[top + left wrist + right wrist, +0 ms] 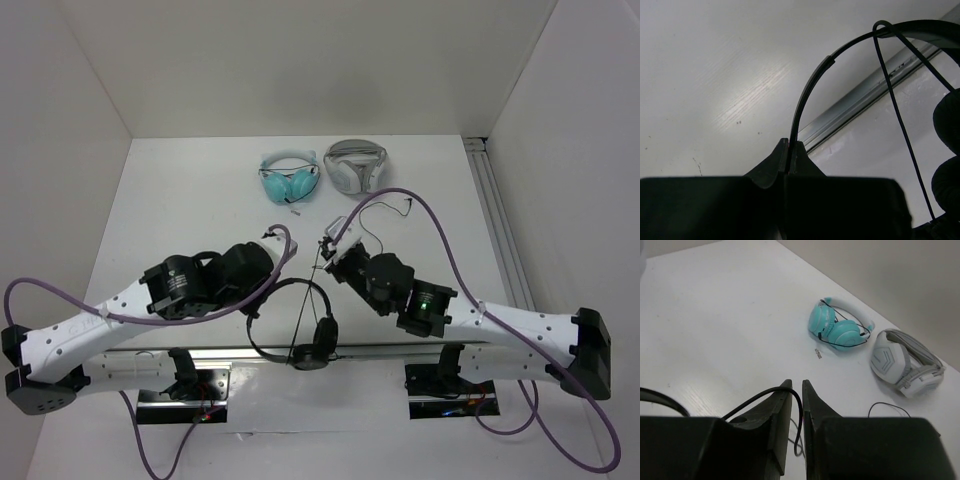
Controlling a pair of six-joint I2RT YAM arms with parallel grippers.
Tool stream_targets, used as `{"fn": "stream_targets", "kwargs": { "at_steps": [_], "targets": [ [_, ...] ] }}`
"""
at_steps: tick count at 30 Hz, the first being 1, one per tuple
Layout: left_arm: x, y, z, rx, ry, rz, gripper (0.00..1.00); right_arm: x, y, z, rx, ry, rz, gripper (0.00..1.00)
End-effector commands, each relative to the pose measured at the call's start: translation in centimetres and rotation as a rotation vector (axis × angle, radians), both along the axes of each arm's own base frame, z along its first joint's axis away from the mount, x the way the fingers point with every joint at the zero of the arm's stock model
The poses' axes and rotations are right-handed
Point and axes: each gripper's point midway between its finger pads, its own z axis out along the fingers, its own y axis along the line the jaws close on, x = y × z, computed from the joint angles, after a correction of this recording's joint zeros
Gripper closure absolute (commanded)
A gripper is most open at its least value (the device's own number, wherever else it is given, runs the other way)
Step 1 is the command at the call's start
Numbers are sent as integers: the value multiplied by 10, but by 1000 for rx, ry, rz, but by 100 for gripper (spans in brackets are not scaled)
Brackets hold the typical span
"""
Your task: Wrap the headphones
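Observation:
The black headphones [300, 325] hang above the table's near edge, their round ear pads [322, 340] lowest. My left gripper [262, 300] is shut on the thin headband [810, 85], which rises from between its fingertips [789, 145]. The thin black cable [312, 300] runs taut from the headphones up to my right gripper [328, 243]. In the right wrist view the cable [760, 397] loops over the left finger and passes down between the nearly closed jaws of that gripper [796, 385]. The cable [895, 100] also crosses the headband in the left wrist view, beside the ear pads [947, 125].
Teal headphones [290, 180] and bulkier white-and-grey headphones [355, 165] lie at the back of the table. Both show in the right wrist view, teal [837, 330] and white-and-grey [905, 362]. A loose end of thin cable [395, 200] lies behind my right arm. A metal rail [500, 230] runs along the right side.

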Motion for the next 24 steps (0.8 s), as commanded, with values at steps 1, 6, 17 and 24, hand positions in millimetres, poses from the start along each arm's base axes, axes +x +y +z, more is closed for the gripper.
{"fn": "stream_targets", "kwargs": {
  "at_steps": [1,6,17,24],
  "targets": [
    [-12,-3,20,-48,1,-80,100,-7,15,31,142,-2,172,79],
    [-9,-4,39,-81,-29,-73,100,-7,24,8,198,83,292,83],
    [4,12,80,-93,-87,67,100,11,48,-63,362,256,351,88],
    [12,23,104,-98,-118,181,100,18,90,-81,477,354,507,83]
  ]
}}
